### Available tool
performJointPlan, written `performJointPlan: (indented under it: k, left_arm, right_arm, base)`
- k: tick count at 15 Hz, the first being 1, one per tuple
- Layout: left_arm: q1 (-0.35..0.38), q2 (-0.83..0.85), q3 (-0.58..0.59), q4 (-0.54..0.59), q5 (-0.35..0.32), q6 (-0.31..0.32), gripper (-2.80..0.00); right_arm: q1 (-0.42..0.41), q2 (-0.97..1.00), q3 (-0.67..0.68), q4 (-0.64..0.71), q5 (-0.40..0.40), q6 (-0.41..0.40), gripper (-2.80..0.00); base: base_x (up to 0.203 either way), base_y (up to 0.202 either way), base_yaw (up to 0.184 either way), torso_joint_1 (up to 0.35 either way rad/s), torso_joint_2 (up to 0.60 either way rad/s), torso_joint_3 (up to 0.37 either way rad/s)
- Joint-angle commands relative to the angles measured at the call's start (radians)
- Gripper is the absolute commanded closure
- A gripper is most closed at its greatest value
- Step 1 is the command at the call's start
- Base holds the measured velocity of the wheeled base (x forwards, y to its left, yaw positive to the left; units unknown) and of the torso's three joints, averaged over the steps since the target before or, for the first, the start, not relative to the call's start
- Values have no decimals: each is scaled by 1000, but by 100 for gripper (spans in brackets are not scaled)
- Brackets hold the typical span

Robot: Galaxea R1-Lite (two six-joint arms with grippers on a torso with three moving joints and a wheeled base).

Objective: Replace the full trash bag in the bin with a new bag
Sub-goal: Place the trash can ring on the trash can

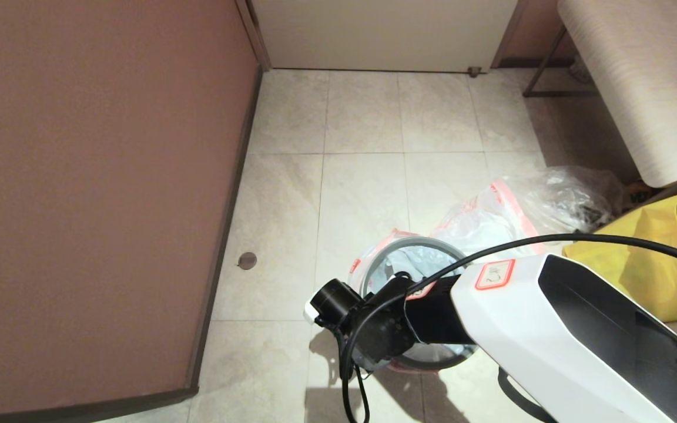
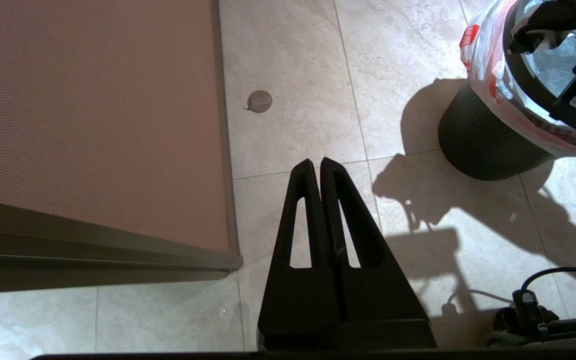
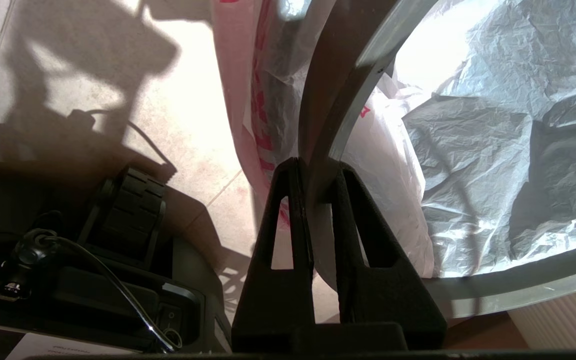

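Observation:
The black bin (image 2: 483,145) stands on the tiled floor below my right arm. A white bag with red print, the new bag (image 3: 493,150), lines it, and its hem hangs down the outer wall (image 2: 488,65). The grey ring rim (image 3: 368,65) lies over the bag at the bin's mouth. My right gripper (image 3: 318,169) is shut on this ring at the near side. Behind the bin on the floor lies another white bag with an orange-red hem, the full trash bag (image 1: 479,214). My left gripper (image 2: 317,162) hangs shut and empty over the floor, left of the bin.
A crumpled clear bag (image 1: 573,197) and a yellow tote (image 1: 656,258) lie to the right of the bin. A bench (image 1: 626,88) stands at the far right. A brown panel (image 1: 97,194) runs along the left. A round floor cap (image 1: 247,260) sits near it.

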Motion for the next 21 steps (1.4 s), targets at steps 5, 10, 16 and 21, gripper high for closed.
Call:
performJointPlan:
  k: [5,10,16,21]
  left_arm:
    - [0,1,0,0,0,1,0]
    - [1,1,0,0,0,1,0]
    - [0,1,0,0,0,1,0]
    - [0,1,0,0,0,1,0]
  right_arm:
    - [13,3,-1,1,0,0,0]
    - [21,39,-15,-1,0,-2,0]
    - [18,89,-98,1,-3,-38,0]
    - [-2,104,-116,0,1,-46,0]
  base:
    - [0,0,0,0,0,0]
    - [0,0,0,0,0,0]
    - [0,0,0,0,0,0]
    - [0,0,0,0,0,0]
